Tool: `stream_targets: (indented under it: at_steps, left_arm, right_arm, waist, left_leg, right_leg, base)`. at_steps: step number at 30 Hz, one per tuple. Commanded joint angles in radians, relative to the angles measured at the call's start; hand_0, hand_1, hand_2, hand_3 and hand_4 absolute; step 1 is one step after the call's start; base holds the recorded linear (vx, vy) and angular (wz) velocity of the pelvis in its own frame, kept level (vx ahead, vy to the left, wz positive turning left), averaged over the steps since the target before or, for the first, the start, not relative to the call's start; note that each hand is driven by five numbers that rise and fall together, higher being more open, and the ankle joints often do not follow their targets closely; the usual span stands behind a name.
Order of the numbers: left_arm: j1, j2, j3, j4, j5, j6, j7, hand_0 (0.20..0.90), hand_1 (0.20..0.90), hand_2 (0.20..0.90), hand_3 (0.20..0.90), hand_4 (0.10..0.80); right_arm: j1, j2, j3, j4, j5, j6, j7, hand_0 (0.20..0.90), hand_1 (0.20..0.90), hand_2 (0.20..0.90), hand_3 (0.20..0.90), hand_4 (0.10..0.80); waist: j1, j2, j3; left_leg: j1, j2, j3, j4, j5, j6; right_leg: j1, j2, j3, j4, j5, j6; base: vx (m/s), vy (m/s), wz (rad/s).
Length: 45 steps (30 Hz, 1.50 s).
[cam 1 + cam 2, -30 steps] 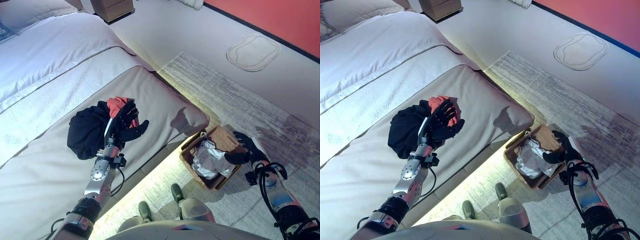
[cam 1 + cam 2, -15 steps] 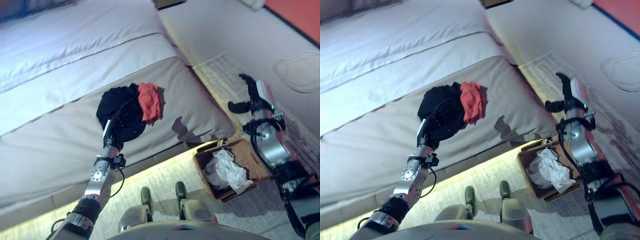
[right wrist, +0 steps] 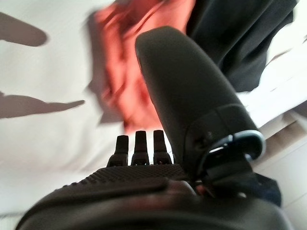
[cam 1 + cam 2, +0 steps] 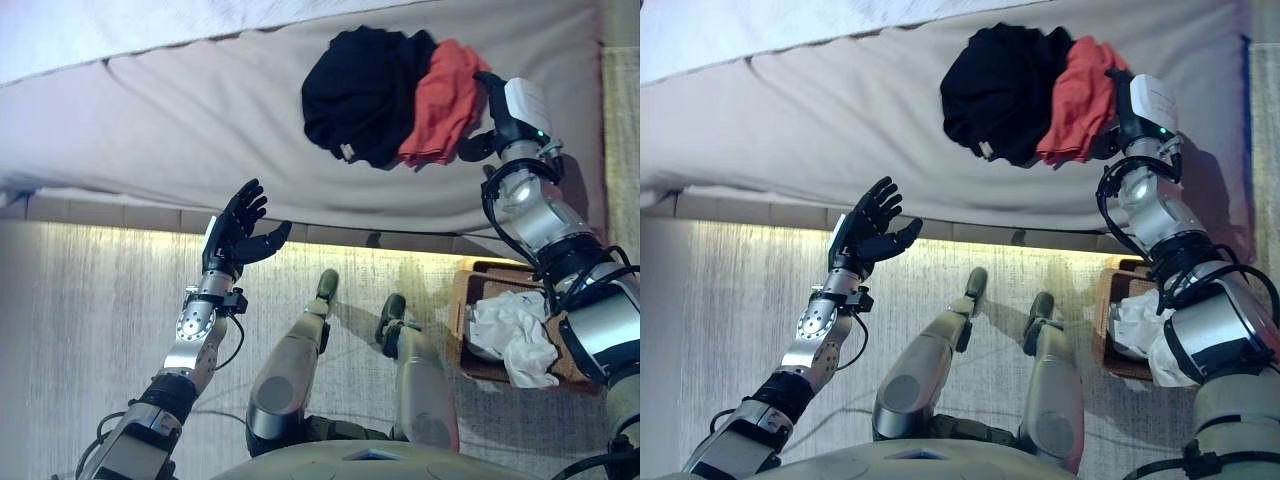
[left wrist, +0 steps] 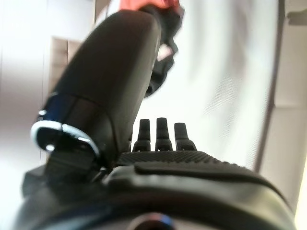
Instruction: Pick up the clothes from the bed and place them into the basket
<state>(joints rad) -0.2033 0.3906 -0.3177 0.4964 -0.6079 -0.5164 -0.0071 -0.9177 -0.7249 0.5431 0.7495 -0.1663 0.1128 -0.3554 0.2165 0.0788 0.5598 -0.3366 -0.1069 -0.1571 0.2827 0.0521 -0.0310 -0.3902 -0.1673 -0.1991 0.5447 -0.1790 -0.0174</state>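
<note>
A black garment [image 4: 360,95] and a red garment [image 4: 440,100] lie bunched together on the bed's beige cover [image 4: 180,110], near its edge. My right hand [image 4: 500,115] is open, right beside the red garment, fingers straight and holding nothing. The right wrist view shows the red garment [image 3: 129,86] and the black garment [image 3: 240,43] just past its straight fingers. My left hand [image 4: 235,235] is open and empty, raised off the bed's edge and well apart from the clothes. The brown basket [image 4: 462,310] stands on the floor at the right, with a white cloth [image 4: 510,335] in it.
A lit strip runs under the bed's edge [image 4: 120,215]. A grey rug [image 4: 90,310] covers the floor in front of the bed. The basket stands close under my right arm.
The camera has swung round. My right hand moved across from the basket to the red garment on the bed. My left hand came off the clothes pile and back past the bed's edge.
</note>
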Motion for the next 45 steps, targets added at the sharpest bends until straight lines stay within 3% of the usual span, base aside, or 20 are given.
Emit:
stream_targets:
  at_steps: [1,5,8,15,17,18,19,20,22,23,24,37,45]
  left_arm:
    - [0.031,0.047,0.018,-0.175,-0.005,-0.143,-0.009,0.9,0.9,0.9,0.9,0.8]
    - [0.045,0.053,0.017,-0.211,-0.007,-0.155,0.02,0.9,0.9,0.9,0.9,0.8]
    - [0.069,0.066,0.007,-0.235,-0.028,-0.173,0.044,0.9,0.9,0.9,0.9,0.8]
    - [0.111,0.097,-0.002,-0.301,-0.071,-0.197,0.057,0.9,0.9,0.9,0.9,0.8]
    - [0.128,0.107,0.008,-0.315,-0.075,-0.199,0.057,0.9,0.9,0.9,0.9,0.8]
    - [0.139,0.111,0.014,-0.325,-0.074,-0.2,0.062,0.9,0.9,0.9,0.9,0.8]
    - [0.144,0.115,0.019,-0.333,-0.082,-0.198,0.064,0.9,0.9,0.9,0.9,0.8]
    - [0.146,0.117,0.021,-0.338,-0.094,-0.195,0.065,0.9,0.9,0.9,0.9,0.8]
    - [0.155,0.128,0.028,-0.354,-0.11,-0.184,0.06,0.9,0.9,0.9,0.9,0.8]
    - [0.158,0.131,0.031,-0.357,-0.104,-0.184,0.052,0.9,0.9,0.9,0.9,0.8]
    - [0.16,0.134,0.033,-0.36,-0.097,-0.186,0.049,0.9,0.9,0.9,0.9,0.8]
    - [0.192,0.149,0.03,-0.386,-0.096,-0.182,0.072,0.9,0.9,0.9,0.9,0.8]
    - [0.189,0.142,0.041,-0.37,-0.103,-0.176,0.039,0.9,0.9,0.9,0.9,0.8]
  right_arm:
    - [-0.16,-0.055,0.039,-0.025,0.012,0.005,-0.041,0.9,0.9,0.9,0.9,0.8]
    - [-0.189,-0.051,0.053,0.069,0.009,0.014,-0.036,0.9,0.9,0.9,0.9,0.8]
    - [-0.219,-0.049,0.061,0.142,0.012,0.038,-0.045,0.9,0.9,0.9,0.9,0.8]
    - [-0.345,-0.098,0.135,0.316,0.025,0.035,-0.047,0.9,0.9,0.9,0.9,0.8]
    - [-0.364,-0.126,0.159,0.336,-0.051,0.076,-0.027,0.789,0.789,0.789,0.771,0.671]
    - [-0.377,-0.145,0.195,0.357,-0.109,0.094,-0.014,0.782,0.782,0.782,0.763,0.663]
    - [-0.389,-0.157,0.224,0.378,-0.116,0.102,-0.004,0.731,0.731,0.731,0.702,0.602]
    - [-0.394,-0.164,0.236,0.39,-0.122,0.113,0.001,0.571,0.571,0.571,0.516,0.416]
    - [-0.397,-0.182,0.259,0.404,-0.153,0.127,0.024,0.495,0.495,0.495,0.428,0.328]
    - [-0.401,-0.186,0.271,0.41,-0.133,0.127,0.027,0.378,0.378,0.378,0.291,0.191]
    - [-0.4,-0.185,0.274,0.412,-0.11,0.127,0.019,0.3,0.3,0.3,0.2,0.1]
    - [-0.442,-0.207,0.172,0.443,0.002,0.041,-0.073,0.3,0.3,0.3,0.2,0.1]
    - [-0.388,-0.217,0.136,0.412,0.021,0.002,-0.082,0.3,0.3,0.3,0.2,0.1]
  waist:
    - [-0.007,-0.013,-0.04]
    - [0.017,-0.007,-0.04]
    - [0.042,-0.005,-0.04]
    - [0.073,0.025,-0.04]
    - [0.076,0.028,-0.04]
    - [0.078,0.027,-0.04]
    - [0.079,0.026,-0.04]
    - [0.08,0.026,-0.04]
    - [0.081,0.024,-0.04]
    - [0.082,0.023,-0.04]
    - [0.082,0.021,-0.04]
    - [0.082,0.036,-0.04]
    - [0.068,0.012,-0.04]
  left_leg:
    - [-0.105,-0.017,0.034,0.234,-0.184,0.034]
    - [-0.203,-0.024,0.04,0.34,-0.182,0.026]
    - [-0.257,-0.03,0.027,0.416,-0.219,0.037]
    - [-0.406,-0.045,0.025,0.503,-0.241,0.058]
    - [-0.441,-0.044,0.028,0.53,-0.251,0.062]
    - [-0.455,-0.043,0.032,0.54,-0.262,0.067]
    - [-0.459,-0.042,0.034,0.54,-0.266,0.071]
    - [-0.464,-0.043,0.034,0.543,-0.268,0.072]
    - [-0.477,-0.043,0.036,0.556,-0.27,0.072]
    - [-0.48,-0.042,0.035,0.557,-0.27,0.072]
    - [-0.48,-0.04,0.036,0.555,-0.27,0.074]
    - [-0.455,-0.046,0.039,0.568,-0.268,0.065]
    - [-0.337,-0.036,0.032,0.483,-0.257,0.062]
  right_leg:
    - [-0.009,0.031,-0.039,0.104,-0.052,-0.045]
    - [-0.069,0.026,-0.062,0.168,-0.073,-0.056]
    - [-0.118,0.018,-0.064,0.228,-0.103,-0.045]
    - [-0.271,0.022,-0.066,0.31,-0.111,-0.052]
    - [-0.307,0.023,-0.063,0.333,-0.116,-0.053]
    - [-0.321,0.023,-0.064,0.343,-0.118,-0.054]
    - [-0.327,0.024,-0.065,0.345,-0.117,-0.054]
    - [-0.332,0.024,-0.066,0.348,-0.116,-0.053]
    - [-0.343,0.023,-0.067,0.351,-0.112,-0.049]
    - [-0.345,0.023,-0.067,0.35,-0.109,-0.048]
    - [-0.347,0.024,-0.067,0.349,-0.107,-0.047]
    - [-0.323,0.029,-0.052,0.359,-0.121,-0.048]
    - [-0.219,0.029,-0.044,0.3,-0.117,-0.044]
  base:
    - [-0.007,0.012,0.23]
    - [0.005,0.015,0.21]
    - [0.052,-0.009,0.04]
    - [-0.062,0.014,0.03]
    - [-0.068,0.003,0.09]
    - [-0.056,0.003,0.06]
    - [-0.054,0.004,0.02]
    - [-0.05,0.0,0.02]
    - [-0.049,-0.021,0.04]
    - [-0.043,-0.025,0.05]
    - [-0.037,-0.012,0.03]
    - [-0.011,0.022,-0.04]
    - [0.026,0.011,0.0]
